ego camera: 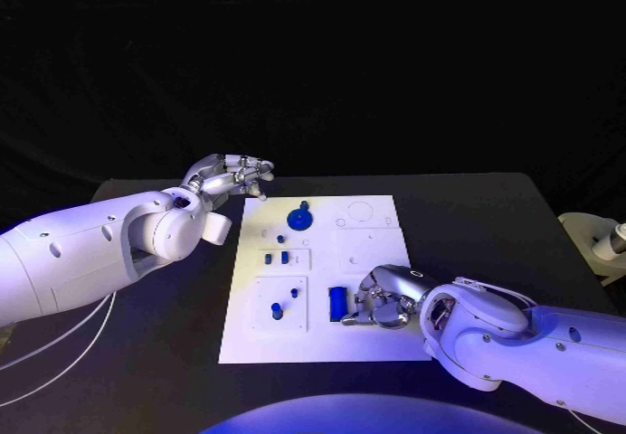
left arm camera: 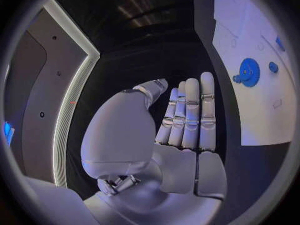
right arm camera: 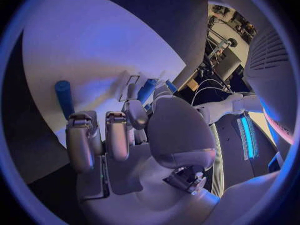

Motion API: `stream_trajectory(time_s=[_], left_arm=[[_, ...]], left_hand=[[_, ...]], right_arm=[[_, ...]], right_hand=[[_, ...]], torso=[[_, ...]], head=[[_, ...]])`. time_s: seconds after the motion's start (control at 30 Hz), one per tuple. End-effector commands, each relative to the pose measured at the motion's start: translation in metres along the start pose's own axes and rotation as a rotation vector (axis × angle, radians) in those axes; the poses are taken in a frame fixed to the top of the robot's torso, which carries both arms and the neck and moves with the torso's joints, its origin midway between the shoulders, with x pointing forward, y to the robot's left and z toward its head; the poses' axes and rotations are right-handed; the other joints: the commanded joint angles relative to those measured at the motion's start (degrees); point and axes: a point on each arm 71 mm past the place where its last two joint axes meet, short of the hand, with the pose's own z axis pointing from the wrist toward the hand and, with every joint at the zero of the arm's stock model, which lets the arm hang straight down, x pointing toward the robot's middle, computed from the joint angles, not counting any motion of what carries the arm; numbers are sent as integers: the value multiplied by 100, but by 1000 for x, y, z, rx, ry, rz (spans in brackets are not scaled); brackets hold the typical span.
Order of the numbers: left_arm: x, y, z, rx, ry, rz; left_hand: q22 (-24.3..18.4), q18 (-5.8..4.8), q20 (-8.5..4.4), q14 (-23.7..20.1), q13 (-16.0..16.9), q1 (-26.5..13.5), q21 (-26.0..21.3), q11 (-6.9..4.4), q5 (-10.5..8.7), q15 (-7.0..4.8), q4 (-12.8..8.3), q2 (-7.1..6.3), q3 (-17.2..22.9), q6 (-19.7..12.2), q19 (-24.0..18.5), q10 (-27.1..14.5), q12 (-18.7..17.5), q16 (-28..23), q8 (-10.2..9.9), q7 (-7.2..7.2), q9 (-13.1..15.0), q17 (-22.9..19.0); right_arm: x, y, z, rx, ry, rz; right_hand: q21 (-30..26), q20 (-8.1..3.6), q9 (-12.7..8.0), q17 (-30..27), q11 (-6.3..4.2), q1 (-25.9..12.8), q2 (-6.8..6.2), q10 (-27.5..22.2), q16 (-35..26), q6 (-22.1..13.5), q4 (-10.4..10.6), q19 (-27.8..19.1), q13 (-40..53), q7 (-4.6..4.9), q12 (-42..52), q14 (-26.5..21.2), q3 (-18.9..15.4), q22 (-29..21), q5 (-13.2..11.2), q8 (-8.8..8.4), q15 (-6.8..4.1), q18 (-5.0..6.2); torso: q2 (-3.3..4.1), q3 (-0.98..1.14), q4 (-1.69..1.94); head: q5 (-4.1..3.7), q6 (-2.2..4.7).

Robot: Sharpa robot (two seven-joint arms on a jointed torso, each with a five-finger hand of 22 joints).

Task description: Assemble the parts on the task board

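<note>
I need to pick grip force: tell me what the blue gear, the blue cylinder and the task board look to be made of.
blue gear: likely moulded or printed plastic, matte, uniform saturated blue without glints.
blue cylinder: probably the same matte plastic; even colour, soft highlight.
task board: rigid white plate, plastic or painted; flat, matte, with shallow recesses. Cannot tell which.

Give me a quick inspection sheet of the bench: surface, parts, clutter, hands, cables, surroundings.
Surface: black table, white task board in its middle.
Job's things: blue gear on the board's far end; small blue pieces mid-board; blue cylinder beside the right hand.
Clutter: nothing seen.
Hands: left hand raised off the board's far left corner, holding nothing; right hand at the cylinder, grip unclear.
Cables: white cables under the left arm.
Surroundings: dark backdrop.
</note>
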Motion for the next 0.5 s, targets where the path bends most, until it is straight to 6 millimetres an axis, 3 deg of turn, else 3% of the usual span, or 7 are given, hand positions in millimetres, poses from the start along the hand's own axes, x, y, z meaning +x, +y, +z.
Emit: stream_trajectory(time_s=[0.03,0.2,0.37,0.5], left_arm=[[2,-1,0,5,11,-8],[2,-1,0,6,11,-9],[2,-1,0,12,11,-9],[2,-2,0,18,12,-9]], left_hand=[[-7,75,11,-25,9,10,-32,16,34,10,14,19,23,-26,10,-37,24,30,-23,-8,-8,-10],[-7,75,11,-25,9,10,-32,16,34,10,14,19,23,-26,10,-37,24,30,-23,-8,-8,-10],[-8,75,11,-25,9,16,-34,17,33,9,12,18,23,-26,12,-37,26,31,-23,-7,-8,-11],[-9,75,10,-26,10,15,-37,18,30,10,14,13,19,-25,14,-38,28,32,-22,-6,-8,-12]], right_arm=[[-1,1,-1,-15,-20,2],[-6,-5,-4,-4,-53,20],[-25,-18,-11,-3,-122,89],[-41,-27,-19,-5,-156,105]], right_hand=[[2,-27,-4,517,0,-81,22,35,18,24,2,557,11,3,-3,426,-40,1471,-28,29,-33,-55],[-33,-28,-10,501,0,-50,119,14,12,3,-10,545,-23,5,-67,423,-69,1461,42,24,-33,-48],[-229,3,-79,403,63,540,195,-132,-34,-226,-72,475,-190,85,-367,399,-80,1406,394,-131,11,-7],[-252,24,-120,391,81,905,239,-147,-42,-258,-105,467,-193,108,-388,397,-15,1400,345,-210,30,-2]], torso=[[2,-3,1],[-2,-6,1],[-7,-9,-8],[-10,-9,-16]], head=[[-4,-1],[-14,11],[-55,39],[-116,47]])
